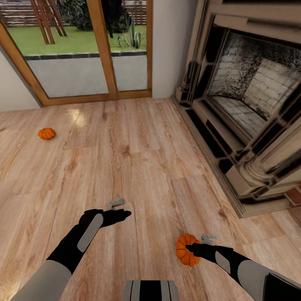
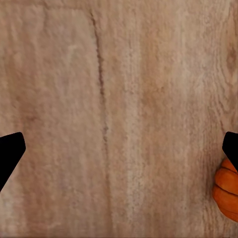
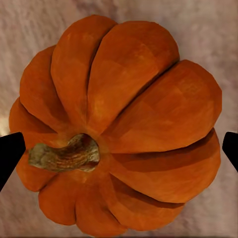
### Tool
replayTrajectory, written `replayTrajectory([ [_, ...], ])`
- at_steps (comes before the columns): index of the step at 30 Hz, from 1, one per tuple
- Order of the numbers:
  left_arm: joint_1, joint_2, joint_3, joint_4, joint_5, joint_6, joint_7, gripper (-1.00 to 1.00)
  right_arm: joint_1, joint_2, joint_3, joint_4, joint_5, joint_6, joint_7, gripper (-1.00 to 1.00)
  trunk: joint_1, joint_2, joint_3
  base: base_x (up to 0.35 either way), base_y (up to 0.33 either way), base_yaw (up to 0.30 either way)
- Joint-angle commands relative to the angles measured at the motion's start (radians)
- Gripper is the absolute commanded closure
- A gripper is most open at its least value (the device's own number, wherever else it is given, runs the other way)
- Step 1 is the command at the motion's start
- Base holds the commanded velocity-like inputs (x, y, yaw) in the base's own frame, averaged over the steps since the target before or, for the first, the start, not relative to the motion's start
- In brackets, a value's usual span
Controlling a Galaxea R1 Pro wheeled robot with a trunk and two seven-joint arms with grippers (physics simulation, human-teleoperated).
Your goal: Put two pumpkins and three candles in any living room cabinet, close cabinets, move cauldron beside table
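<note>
One orange ribbed pumpkin (image 1: 186,251) lies on the wood floor close in front of me, on the right. My right gripper (image 1: 200,243) hovers right over it, open. In the right wrist view the pumpkin (image 3: 129,124) with its short stem sits between the two dark fingertips (image 3: 10,153), which stand wide apart at its sides. A second pumpkin (image 1: 46,133) rests on the floor far off to the left. My left gripper (image 1: 119,209) is open over bare floor, left of the near pumpkin. An edge of that pumpkin (image 2: 227,194) shows in the left wrist view.
A large stone fireplace (image 1: 251,104) with a stepped base runs along the right side. A wood-framed glass sliding door (image 1: 83,50) closes the back wall. Open wood floor (image 1: 125,146) stretches between me and the far pumpkin.
</note>
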Motion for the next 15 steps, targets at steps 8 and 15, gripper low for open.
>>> replayTrajectory([
  [8, -0.001, 0.001, -0.003, -0.001, 0.011, 0.000, 0.010, -1.00, 0.000, -0.001, 0.006, -0.001, -0.011, 0.004, 0.002, -1.00, 0.000, 0.000, -0.001, 0.000, 0.000, 0.000],
  [15, -0.001, 0.001, -0.003, -0.001, 0.011, 0.001, 0.010, -1.00, 0.000, -0.001, 0.007, -0.001, -0.011, 0.004, 0.002, -1.00, 0.000, 0.000, -0.001, 0.000, 0.000, 0.000],
])
